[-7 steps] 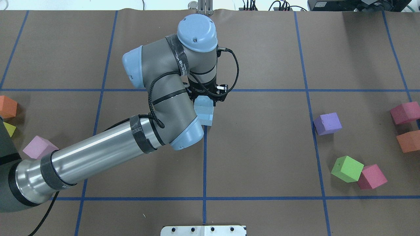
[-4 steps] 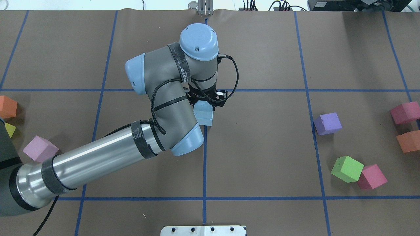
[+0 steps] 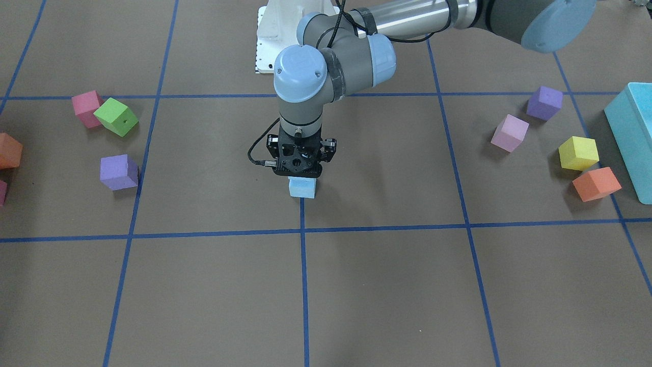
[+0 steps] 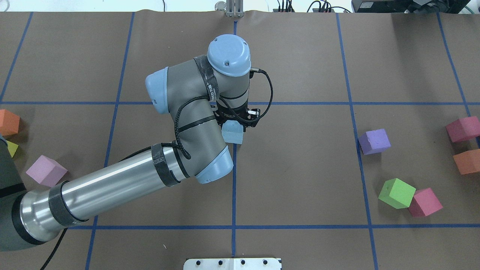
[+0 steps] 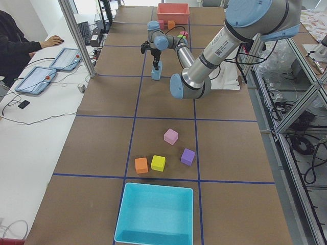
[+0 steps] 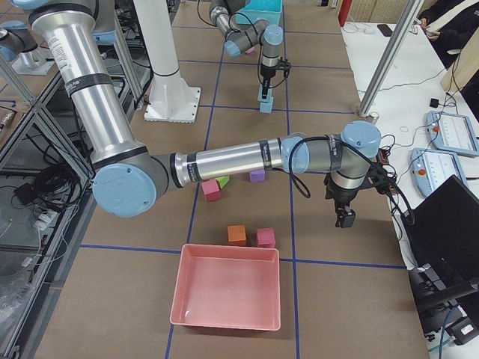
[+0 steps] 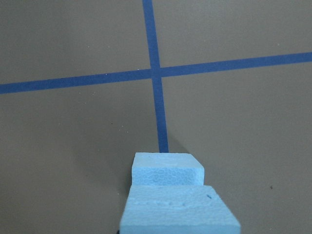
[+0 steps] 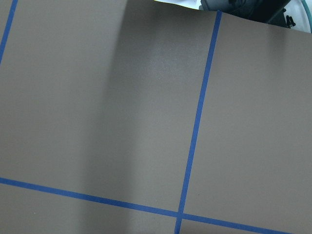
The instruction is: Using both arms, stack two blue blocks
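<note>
Left gripper (image 3: 301,172) clamped on the upper blue block (image 7: 179,214), straight over its mate
Nearest, the held cube sits between the jaws; directly beneath it, along the gripper's vertical axis, lies the lower blue block (image 7: 167,169), sides roughly parallel, contact between the faces unclear; farthest, well apart, the right gripper (image 6: 344,218) hangs over the table (image 8: 97,97), whether spread or closed cannot be told, so the left arm is by far the nearer

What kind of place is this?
Probably a robotics lab test bench: a grey-silver jointed left robot arm over a brown paper-covered table with a blue tape grid, and a person in black beside tablets.
</note>
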